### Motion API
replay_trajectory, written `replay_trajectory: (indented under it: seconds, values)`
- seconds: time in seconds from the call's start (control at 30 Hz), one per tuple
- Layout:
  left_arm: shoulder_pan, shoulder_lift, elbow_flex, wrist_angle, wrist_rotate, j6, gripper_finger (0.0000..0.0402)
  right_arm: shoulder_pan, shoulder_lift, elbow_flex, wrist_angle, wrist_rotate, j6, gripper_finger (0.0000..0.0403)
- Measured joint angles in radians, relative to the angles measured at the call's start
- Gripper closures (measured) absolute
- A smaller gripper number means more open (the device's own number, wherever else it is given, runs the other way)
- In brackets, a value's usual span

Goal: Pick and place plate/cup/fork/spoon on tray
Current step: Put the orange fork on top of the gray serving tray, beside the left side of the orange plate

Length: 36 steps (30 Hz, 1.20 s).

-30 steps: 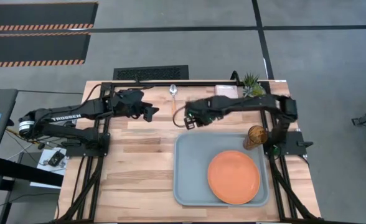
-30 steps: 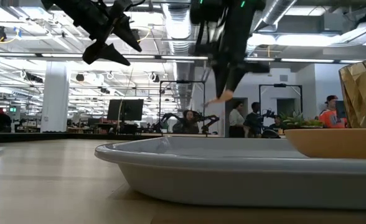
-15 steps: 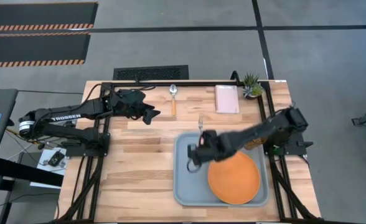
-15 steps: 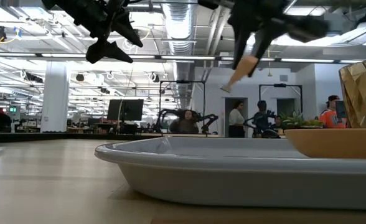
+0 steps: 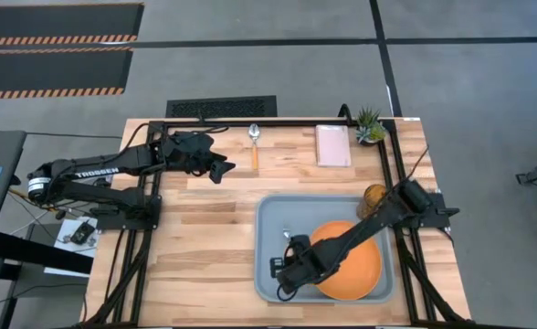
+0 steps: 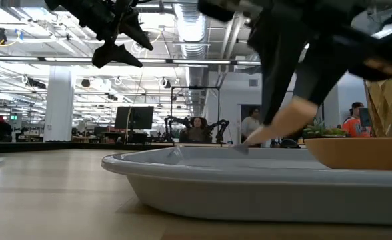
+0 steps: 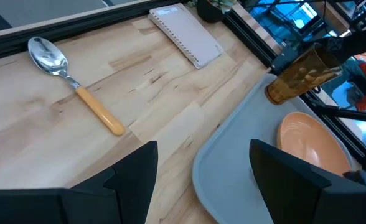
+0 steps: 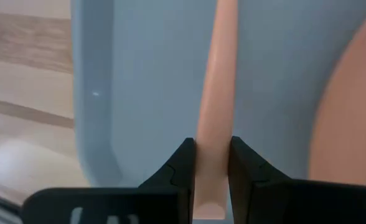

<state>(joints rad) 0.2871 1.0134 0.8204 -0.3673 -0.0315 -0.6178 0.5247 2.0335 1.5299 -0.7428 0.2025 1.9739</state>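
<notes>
Gripping the slim fork with silver tines and an orange handle (image 8: 217, 93), the right pincer (image 8: 209, 163) is clamped on the handle's end, low over the left part of the large light grey-blue rectangular tray (image 5: 267, 219); from the low camera the fork (image 6: 276, 125) slants down with its tip at or just above the tray's floor (image 6: 203, 157); from above, the right pincer (image 5: 291, 267) sits just left of the round flat orange plate (image 5: 355, 265), which lies in the tray's right half; the small translucent amber-brown tumbler (image 5: 373, 197) stands in the tray's far right corner, near the plate; the left pincer (image 5: 215, 168) hangs with its fingers spread apart above the wooden table (image 5: 195, 238), near the far edge; the slim spoon with a silver oval bowl and an orange handle (image 7: 77, 87) lies on the table just beside it; a pale pink rectangular pad (image 5: 332, 144) and a small green potted plant (image 5: 370, 124) rest at the table's far edge.
</notes>
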Motion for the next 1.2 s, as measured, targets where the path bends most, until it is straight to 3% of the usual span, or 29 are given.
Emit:
replay_trajectory:
  seconds: [0.3, 0.97, 1.2]
  values:
    - [0.0, 0.0, 0.0, 0.0, 0.02, -0.008, 0.0162, -0.018, 0.069, 0.097, -0.107, -0.04, 0.017, 0.0336]
    - [0.0, 0.0, 0.0, 0.001, 0.026, 0.004, 0.0162, -0.024, 0.133, 0.1, -0.021, -0.083, 0.018, 0.0335]
    - [0.0, 0.0, 0.0, 0.001, 0.026, 0.004, 0.0162, -0.031, 0.13, 0.099, -0.068, -0.081, 0.034, 0.0335]
